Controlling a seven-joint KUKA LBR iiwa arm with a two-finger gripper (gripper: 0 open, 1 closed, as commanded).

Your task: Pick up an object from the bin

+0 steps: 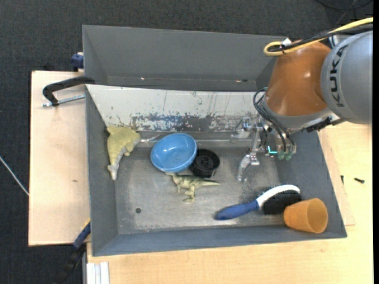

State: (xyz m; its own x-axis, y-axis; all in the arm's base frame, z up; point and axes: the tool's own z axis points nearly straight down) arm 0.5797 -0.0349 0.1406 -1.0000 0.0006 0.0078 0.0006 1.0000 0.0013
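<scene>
Grey bin [177, 58] | end effector [249, 163], opening cannot be told | blue-handled brush [259, 204] near, frontward

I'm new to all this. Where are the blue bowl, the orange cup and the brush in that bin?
blue bowl [173, 152]: camera view, on its inside hollow.
orange cup [305, 216]: camera view, on its outer wall.
blue-handled brush [256, 205]: camera view, where the handle meets the bristle head.

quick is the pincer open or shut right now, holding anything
Pincer: open, nothing between its fingers, over a bare part of the bin floor.
</scene>
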